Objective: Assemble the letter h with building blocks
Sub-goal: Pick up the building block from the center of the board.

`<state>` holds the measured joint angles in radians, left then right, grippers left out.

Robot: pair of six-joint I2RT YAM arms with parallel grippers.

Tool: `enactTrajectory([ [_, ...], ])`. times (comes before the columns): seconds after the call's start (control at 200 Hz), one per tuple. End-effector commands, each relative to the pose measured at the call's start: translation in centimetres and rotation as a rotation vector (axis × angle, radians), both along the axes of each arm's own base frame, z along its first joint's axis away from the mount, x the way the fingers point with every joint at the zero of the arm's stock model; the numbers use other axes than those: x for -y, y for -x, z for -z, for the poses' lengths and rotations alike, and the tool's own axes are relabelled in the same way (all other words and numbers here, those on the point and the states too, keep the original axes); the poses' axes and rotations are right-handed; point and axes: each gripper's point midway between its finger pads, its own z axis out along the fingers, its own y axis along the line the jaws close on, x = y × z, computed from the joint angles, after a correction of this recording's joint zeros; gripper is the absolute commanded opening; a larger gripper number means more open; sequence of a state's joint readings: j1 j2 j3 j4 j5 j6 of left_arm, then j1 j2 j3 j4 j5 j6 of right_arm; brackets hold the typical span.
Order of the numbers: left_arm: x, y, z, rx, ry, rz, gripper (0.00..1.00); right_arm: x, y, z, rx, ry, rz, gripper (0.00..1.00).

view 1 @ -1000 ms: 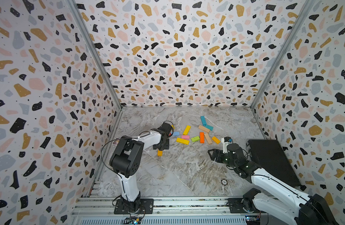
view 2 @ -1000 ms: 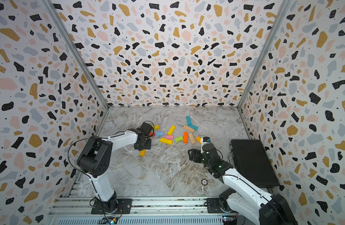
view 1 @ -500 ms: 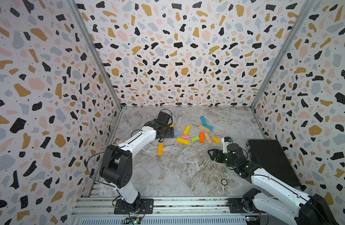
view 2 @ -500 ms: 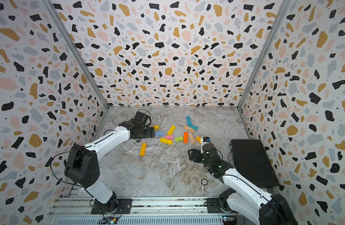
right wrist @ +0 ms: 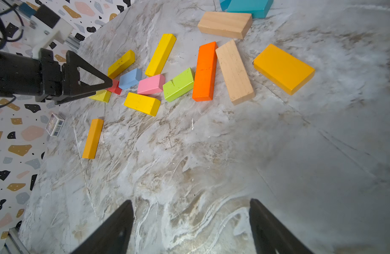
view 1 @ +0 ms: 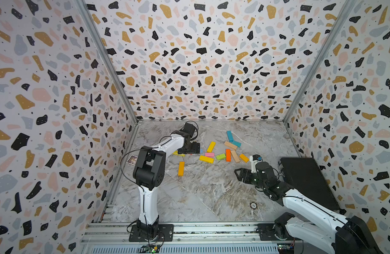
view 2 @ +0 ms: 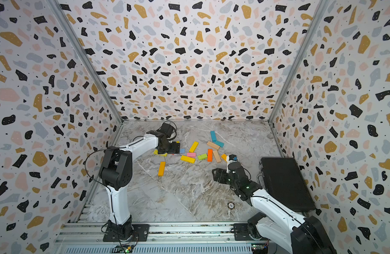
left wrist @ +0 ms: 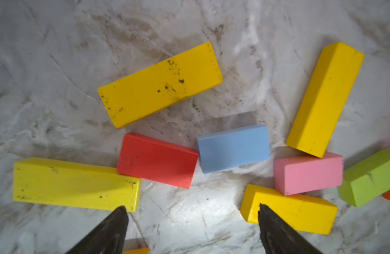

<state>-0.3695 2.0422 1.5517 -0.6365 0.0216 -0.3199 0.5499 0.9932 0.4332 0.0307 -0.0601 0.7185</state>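
Building blocks (view 1: 220, 156) lie flat, scattered mid-bench (view 1: 211, 193). Left gripper (left wrist: 190, 209): jaws apart, empty, just by red block (left wrist: 157, 160) and pale yellow bar (left wrist: 75, 183) at the scatter's left end. Orange bar (view 1: 181, 168) lies apart, nearer the front. Right gripper (right wrist: 190, 202): jaws apart, empty, over the bench, front-right of the scatter.

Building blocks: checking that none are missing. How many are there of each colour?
yellow blocks: 4
orange blocks: 3
teal blocks: 2
tan blocks: 2
red block: 1
blue block: 1
pink block: 1
green block: 1
Total: 15

Grey marbled table (view 1: 200, 193), orange block (view 1: 181, 169)
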Motion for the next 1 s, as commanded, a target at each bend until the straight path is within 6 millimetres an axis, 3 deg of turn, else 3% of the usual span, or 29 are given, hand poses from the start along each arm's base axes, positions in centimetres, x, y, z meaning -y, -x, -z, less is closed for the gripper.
enactTrajectory([
  [0.0, -0.4, -0.2, -1.1, 0.000, -0.019, 0.047, 0.92, -0.2, 0.0, 0.3, -0.007, -0.004, -0.002, 0.84],
  [0.556, -0.5, -0.8, 0.3, -0.046, -0.066, 0.095, 0.91, 0.0, 0.1, 0.4, -0.009, -0.001, 0.003, 0.84],
  [0.996, -2.4, -1.3, 1.3, -0.079, -0.103, 0.096, 0.89, -0.2, 0.1, 0.5, -0.013, -0.002, 0.000, 0.84],
])
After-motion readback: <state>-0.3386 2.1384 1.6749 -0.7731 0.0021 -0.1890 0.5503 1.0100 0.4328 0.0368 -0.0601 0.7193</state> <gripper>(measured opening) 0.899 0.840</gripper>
